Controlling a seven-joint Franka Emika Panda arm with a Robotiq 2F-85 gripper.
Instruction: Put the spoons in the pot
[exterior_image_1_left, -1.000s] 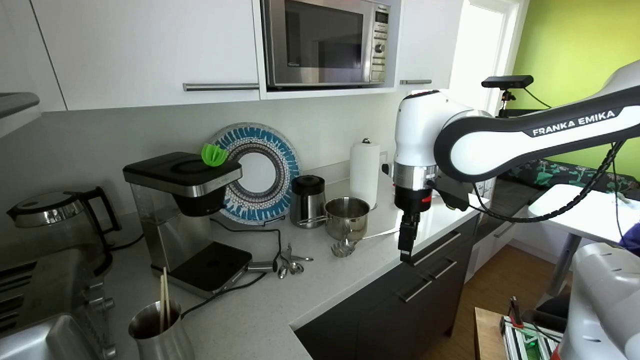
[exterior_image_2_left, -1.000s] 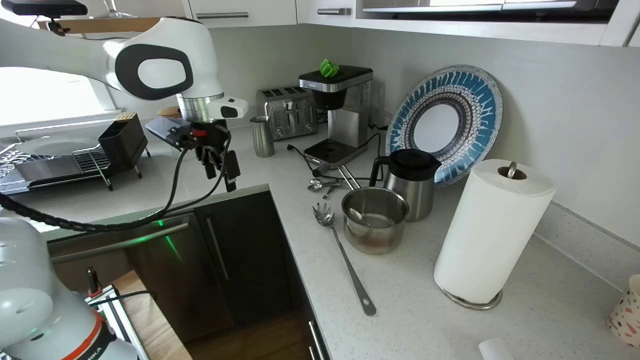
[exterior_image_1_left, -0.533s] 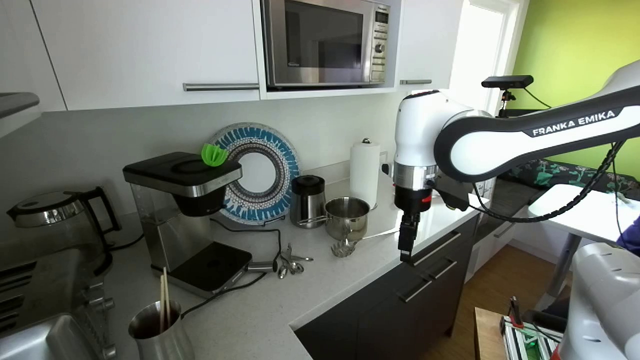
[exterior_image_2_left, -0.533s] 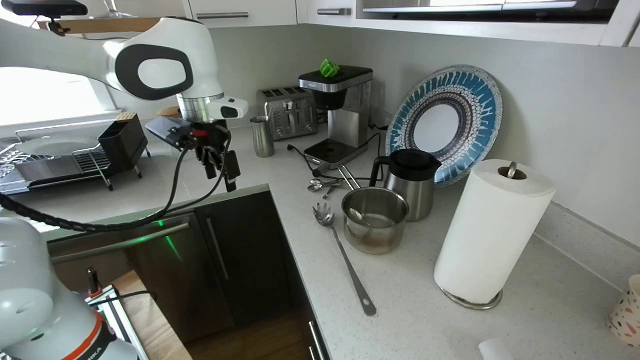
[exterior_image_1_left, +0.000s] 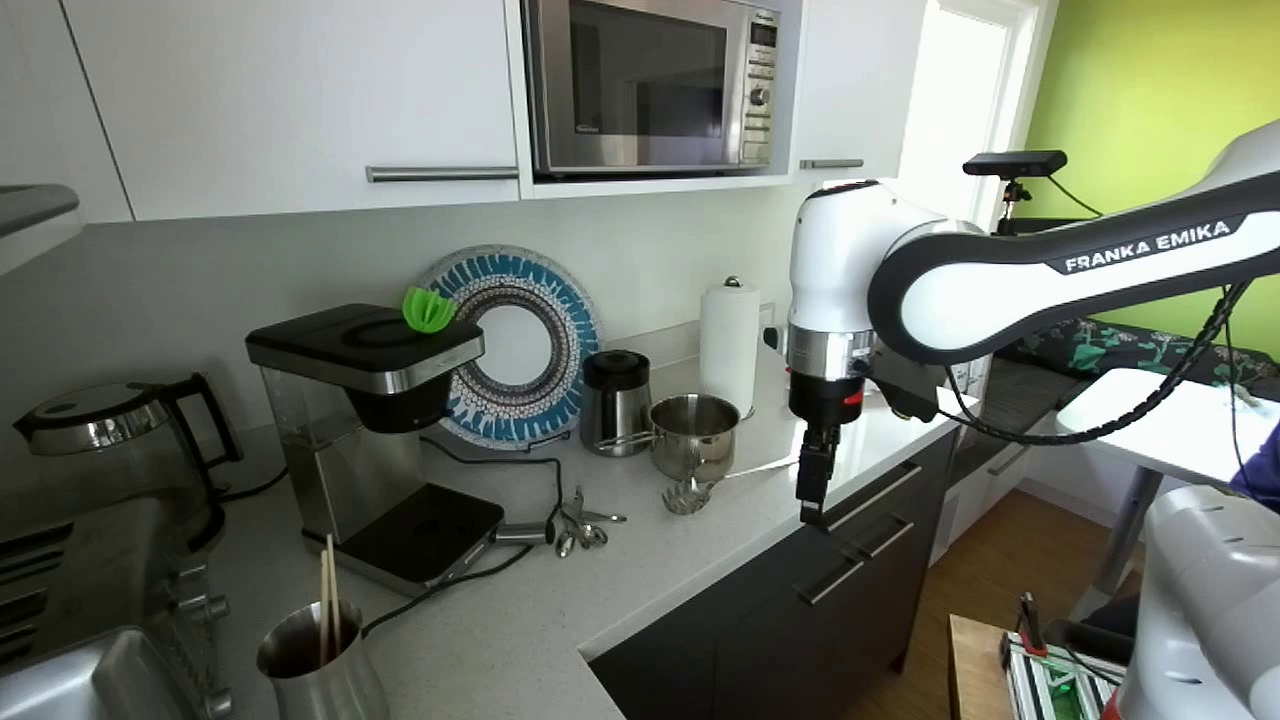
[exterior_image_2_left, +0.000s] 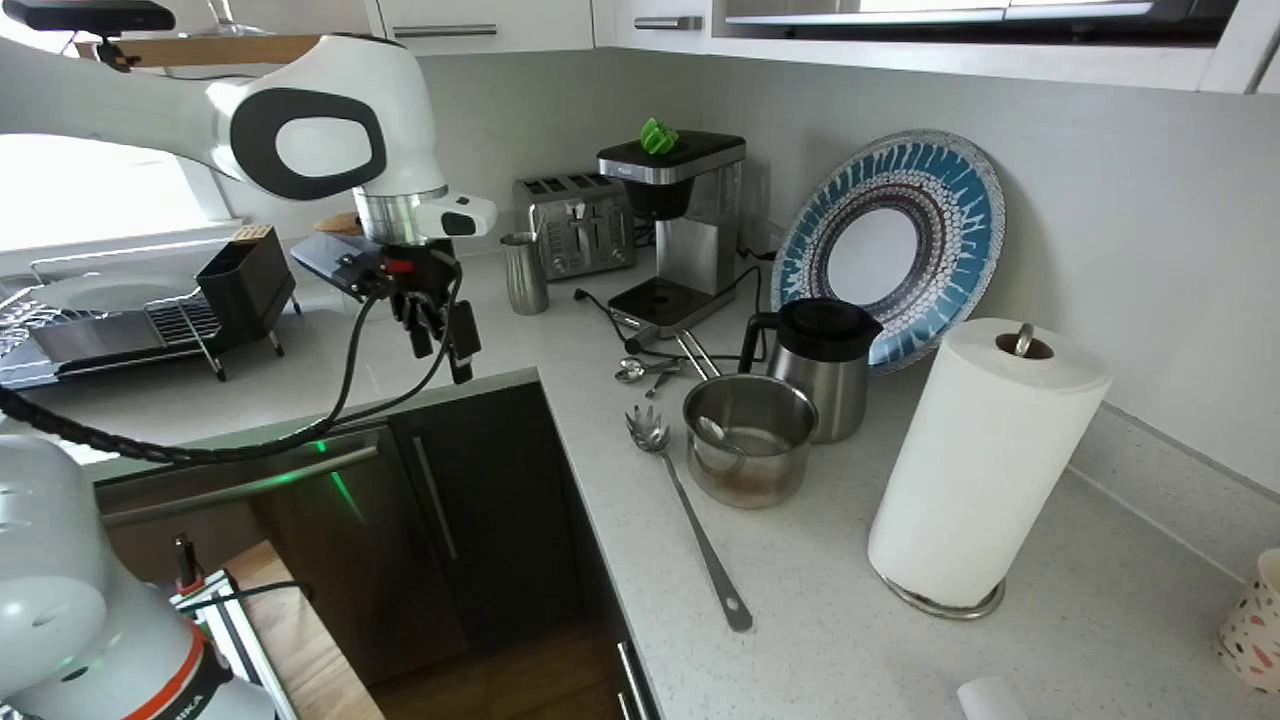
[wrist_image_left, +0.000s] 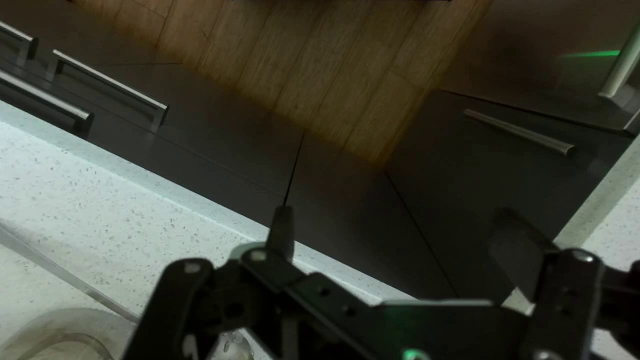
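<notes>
The steel pot (exterior_image_1_left: 694, 445) stands on the counter beside a steel jug; it also shows in an exterior view (exterior_image_2_left: 752, 475). One spoon (exterior_image_2_left: 712, 430) shows inside the pot. A long-handled pasta spoon (exterior_image_2_left: 700, 530) lies beside the pot, its toothed head (exterior_image_1_left: 686, 497) toward the coffee machine. Its handle crosses the lower left of the wrist view (wrist_image_left: 65, 275). Small spoons (exterior_image_1_left: 582, 530) lie in a bunch near the coffee machine, also in an exterior view (exterior_image_2_left: 640, 370). My gripper (exterior_image_1_left: 811, 512) points down beyond the counter edge, fingers apart and empty in the wrist view (wrist_image_left: 398, 230).
A coffee machine (exterior_image_1_left: 375, 350) with a cable, a steel jug (exterior_image_2_left: 825, 375), a paper towel roll (exterior_image_2_left: 985, 460) and a blue patterned plate (exterior_image_2_left: 900, 230) stand along the wall. A steel cup with chopsticks (exterior_image_1_left: 320, 660) and a toaster (exterior_image_2_left: 575, 230) are farther along. Dark cabinets lie below.
</notes>
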